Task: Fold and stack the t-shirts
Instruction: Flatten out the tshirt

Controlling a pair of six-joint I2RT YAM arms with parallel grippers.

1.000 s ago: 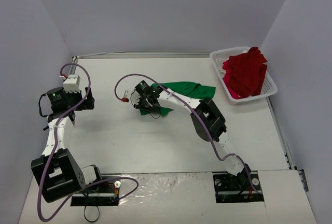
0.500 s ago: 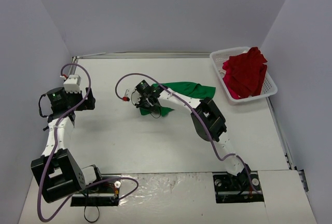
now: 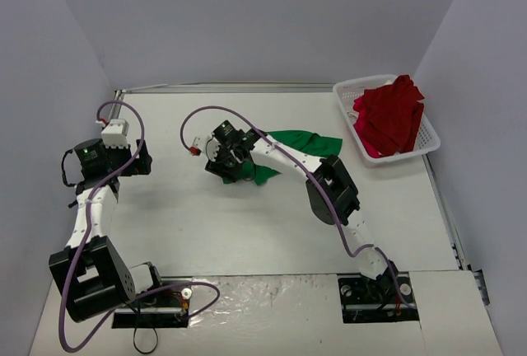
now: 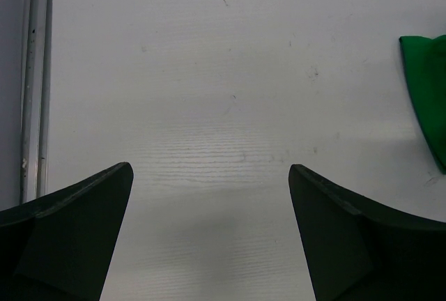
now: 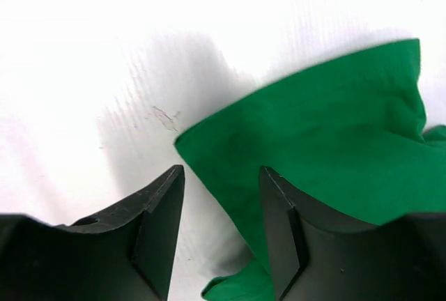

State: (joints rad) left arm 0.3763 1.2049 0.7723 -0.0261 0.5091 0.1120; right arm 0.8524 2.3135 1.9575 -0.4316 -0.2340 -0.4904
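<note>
The bright green t-shirt (image 3: 300, 142) lies crumpled on the white table, mid-back. My right gripper (image 3: 233, 166) hangs over its left end. In the right wrist view its jaws stand apart (image 5: 219, 172), with a corner of the green cloth (image 5: 334, 141) lying between and under them, the right finger over the cloth. The deep red t-shirt (image 3: 391, 113) is piled in the white lattice basket (image 3: 350, 92) at the back right. My left gripper (image 3: 142, 158) is open and empty above bare table at the left (image 4: 209, 168); a green edge (image 4: 428, 85) shows far right in its view.
A metal rail (image 4: 35, 78) runs along the table's left edge, close to the left gripper. The right arm stretches diagonally across the middle of the table. Grey walls close in on the left, back and right.
My right gripper has shifted slightly left and back at the green t-shirt's left end, and its cable loop has swung up. The left arm has not moved.
</note>
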